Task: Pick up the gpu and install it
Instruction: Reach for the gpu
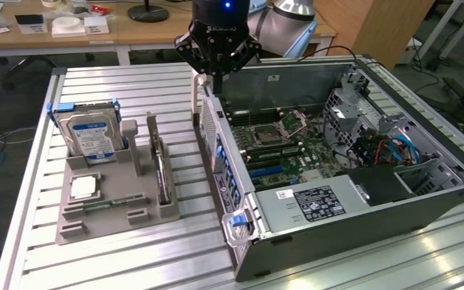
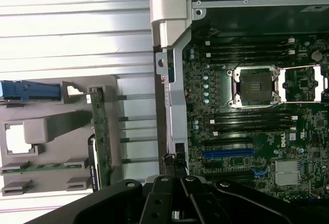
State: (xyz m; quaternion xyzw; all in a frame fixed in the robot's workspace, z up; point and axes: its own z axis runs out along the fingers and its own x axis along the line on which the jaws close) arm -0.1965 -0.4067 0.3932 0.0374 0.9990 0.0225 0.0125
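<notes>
The gpu (image 1: 162, 176) stands on its long edge in a slot of the grey holder (image 1: 103, 223) on the exterior view's left; in the wrist view it is a thin green and dark strip (image 2: 96, 141). My gripper (image 1: 215, 72) hangs well above the table over the back-left corner of the open computer case (image 1: 313, 241), apart from the gpu. Its fingers meet at the tips (image 2: 176, 168) with nothing between them. Inside the case lies the motherboard (image 2: 267, 131) with a blue card slot (image 2: 229, 153).
The holder also carries a silver hard drive with a blue-white label (image 1: 93, 136), a square processor chip (image 1: 84, 187) and a narrow green memory stick (image 1: 107, 204). The slatted metal table (image 1: 119, 84) lies around them. Desks with clutter stand behind.
</notes>
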